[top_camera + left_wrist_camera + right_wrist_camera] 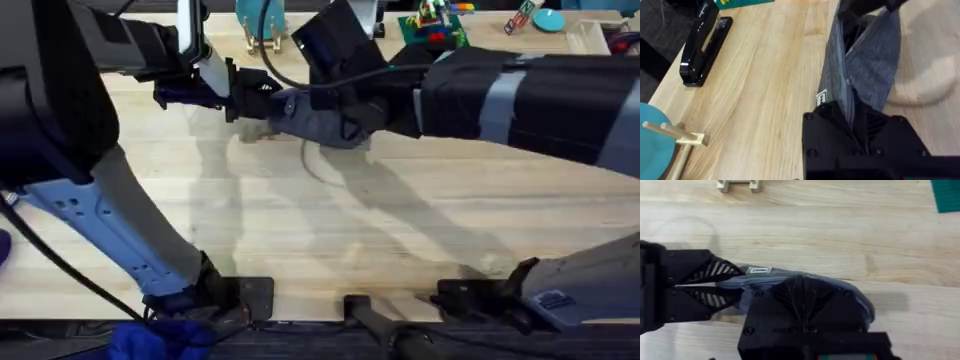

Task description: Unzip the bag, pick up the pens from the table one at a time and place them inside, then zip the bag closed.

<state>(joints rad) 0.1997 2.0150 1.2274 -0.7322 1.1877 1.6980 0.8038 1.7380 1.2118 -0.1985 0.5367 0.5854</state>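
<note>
Two arms are met over the bag (320,118), which is held up above the worktop (330,230) at its far middle. The left jaws (858,120) are closed on one end of the bag, beside its small white label. The right jaws (802,297) are closed on the bag's fabric. In the left wrist view the zip is seen partly parted toward the far end. No pens are seen on the worktop, so loading is judged done and closing the zip is left. The zip pull is hidden, and the bag's contents cannot be made out.
</note>
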